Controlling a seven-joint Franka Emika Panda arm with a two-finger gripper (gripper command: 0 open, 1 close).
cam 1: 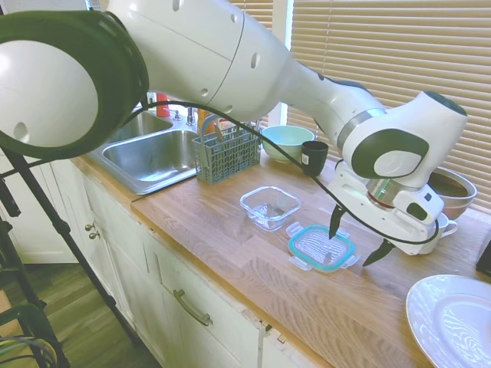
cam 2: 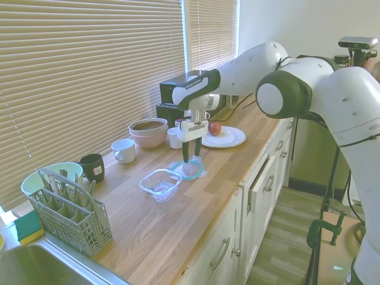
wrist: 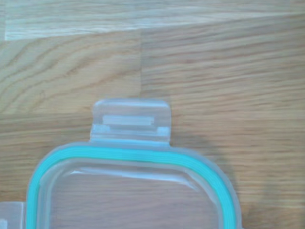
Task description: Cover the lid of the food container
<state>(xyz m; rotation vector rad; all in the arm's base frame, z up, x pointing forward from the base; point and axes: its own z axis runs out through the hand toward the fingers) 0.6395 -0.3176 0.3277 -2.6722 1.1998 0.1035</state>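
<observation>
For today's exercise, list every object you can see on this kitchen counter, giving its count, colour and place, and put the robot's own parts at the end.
lid: 1, clear with teal rim, flat on the counter, under the gripper
container: 1, clear, open, beside the lid
rack: 1, grey, next to the sink
sink: 1, steel, at the counter's end
green bowl: 1, mint green, behind the rack
black cup: 1, near the green bowl
brown bowl: 1, by the blinds
mugs: 2, white, beside the brown bowl
plate: 1, white, holding a red fruit
sponge: 1, green and yellow, beside the rack
counter: 1, wood
gripper: 1, white with black fingers, open over the lid
</observation>
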